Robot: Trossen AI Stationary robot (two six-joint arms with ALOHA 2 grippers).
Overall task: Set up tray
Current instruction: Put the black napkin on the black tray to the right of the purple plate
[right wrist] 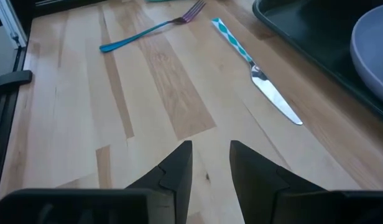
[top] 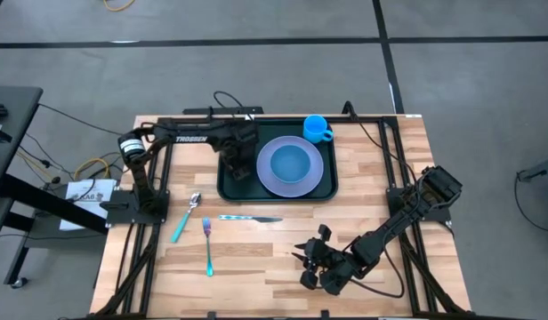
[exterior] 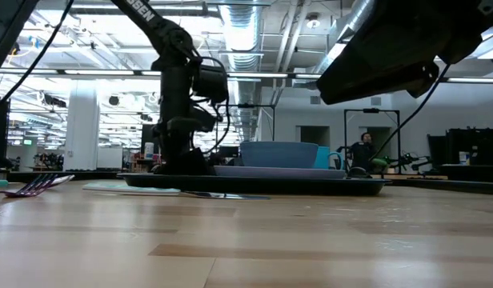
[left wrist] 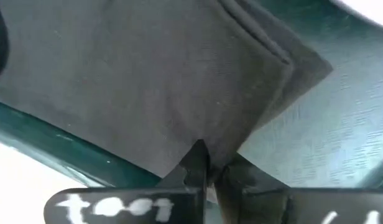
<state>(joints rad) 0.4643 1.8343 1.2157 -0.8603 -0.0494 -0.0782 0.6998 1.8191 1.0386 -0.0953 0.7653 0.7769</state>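
Your right gripper (right wrist: 210, 163) hangs over the bare worktop (top: 256, 258), jaws slightly apart, empty. Your left gripper (left wrist: 210, 165) pinches a dark cloth (left wrist: 166, 81) inside the tray (top: 228, 188) at the worktop's far middle.

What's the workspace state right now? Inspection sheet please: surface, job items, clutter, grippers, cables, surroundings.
Surface: wooden table, light planks.
Job's things: dark green tray at the far middle, holding a purple plate with a bowl on it and a dark cloth. Blue cup at the tray's far right corner. Spoon, fork and knife on the table in front of the tray.
Clutter: nothing seen.
Grippers: left gripper over the tray's left part, shut on the cloth. Right gripper open, above bare table near the front.
Cables: black cables by the table's far edge.
Surroundings: grey floor; a person far behind in the low view.
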